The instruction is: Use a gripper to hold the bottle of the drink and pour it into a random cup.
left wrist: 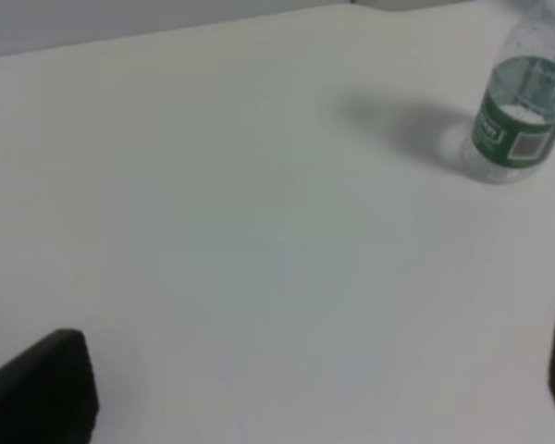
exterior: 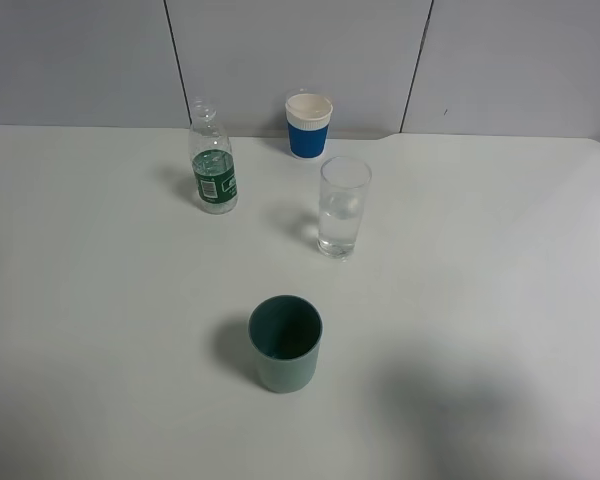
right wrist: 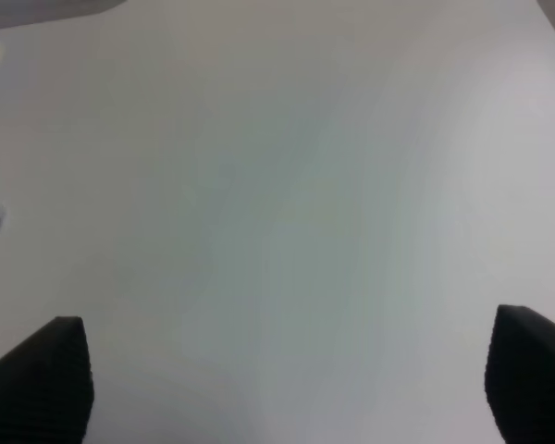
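A: Where is the bottle of the drink?

B: Upright on the white table, toward the far left, with no cap on it. Its green label wraps the lower half. The left wrist view shows it too, standing well ahead of the left gripper and off to one side — nothing touches it.

A: And the cup?

B: The clear glass stands upright just right of the bottle, a gap between them, and some clear liquid sits in its lower part. Behind it, near the wall, is a blue cup with a white rim. A teal cup stands nearer the front, well apart from the others.

A: How do the jaws stand?

B: The left gripper's jaws are wide apart — one dark finger at each lower corner of its wrist view, bare table between them. The right gripper shows the same: black fingers spread far apart, holding nothing. Only a sliver of blue cup and of glass shows at the edge of its view.

A: Are the arms visible from above?

B: No, neither one appears in the high view.
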Tool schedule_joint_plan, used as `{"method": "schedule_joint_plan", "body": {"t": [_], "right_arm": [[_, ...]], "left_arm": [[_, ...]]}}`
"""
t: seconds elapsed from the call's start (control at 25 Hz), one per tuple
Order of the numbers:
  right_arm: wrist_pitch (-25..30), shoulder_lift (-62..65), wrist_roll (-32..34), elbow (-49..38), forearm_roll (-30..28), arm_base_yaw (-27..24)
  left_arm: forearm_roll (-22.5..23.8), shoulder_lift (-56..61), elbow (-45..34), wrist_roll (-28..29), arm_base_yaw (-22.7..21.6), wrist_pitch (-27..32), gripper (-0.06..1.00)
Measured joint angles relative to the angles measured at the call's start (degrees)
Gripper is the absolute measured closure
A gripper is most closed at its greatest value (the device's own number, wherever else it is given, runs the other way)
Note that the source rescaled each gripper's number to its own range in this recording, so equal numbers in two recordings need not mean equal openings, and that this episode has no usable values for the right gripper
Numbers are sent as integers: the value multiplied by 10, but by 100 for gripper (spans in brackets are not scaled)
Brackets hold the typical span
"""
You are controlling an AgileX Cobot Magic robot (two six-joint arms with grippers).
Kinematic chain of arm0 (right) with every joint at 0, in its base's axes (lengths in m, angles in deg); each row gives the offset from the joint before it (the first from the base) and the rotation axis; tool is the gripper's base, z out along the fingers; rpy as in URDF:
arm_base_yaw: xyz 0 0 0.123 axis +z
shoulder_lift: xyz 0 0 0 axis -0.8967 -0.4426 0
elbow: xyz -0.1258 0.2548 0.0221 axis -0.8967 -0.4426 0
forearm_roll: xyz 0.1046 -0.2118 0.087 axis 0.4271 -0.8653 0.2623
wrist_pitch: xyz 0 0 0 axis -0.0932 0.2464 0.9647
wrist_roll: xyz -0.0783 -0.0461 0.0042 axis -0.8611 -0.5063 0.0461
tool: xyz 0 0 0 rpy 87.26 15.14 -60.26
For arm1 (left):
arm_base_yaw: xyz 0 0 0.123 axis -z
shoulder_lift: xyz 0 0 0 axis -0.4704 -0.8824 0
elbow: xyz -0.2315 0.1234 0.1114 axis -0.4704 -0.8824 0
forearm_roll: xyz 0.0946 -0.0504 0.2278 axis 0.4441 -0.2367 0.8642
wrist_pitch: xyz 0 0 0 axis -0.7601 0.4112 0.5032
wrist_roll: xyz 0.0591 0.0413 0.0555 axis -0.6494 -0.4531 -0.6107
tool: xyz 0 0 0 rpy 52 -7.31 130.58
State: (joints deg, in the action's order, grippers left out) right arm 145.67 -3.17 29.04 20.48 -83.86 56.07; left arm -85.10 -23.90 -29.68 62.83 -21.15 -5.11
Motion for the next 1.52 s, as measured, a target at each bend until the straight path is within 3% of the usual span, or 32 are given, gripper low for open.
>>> {"method": "schedule_joint_plan", "body": {"t": [0.28,0.64,0.76,1.0,1.2,1.52], "right_arm": [[0,0,0,0,0,0],[0,0,0,0,0,0],[0,0,0,0,0,0],[0,0,0,0,0,0],[0,0,0,0,0,0],[0,0,0,0,0,0]], "left_arm": [[-1,40,59,27,0,105,-6],[1,120,61,66,-1,207,-6],[2,146,61,67,-24,229,-6],[-1,184,61,37,-100,251,-6],[-29,233,36,25,-107,250,-6],[-32,302,-27,25,-107,241,-6]]}}
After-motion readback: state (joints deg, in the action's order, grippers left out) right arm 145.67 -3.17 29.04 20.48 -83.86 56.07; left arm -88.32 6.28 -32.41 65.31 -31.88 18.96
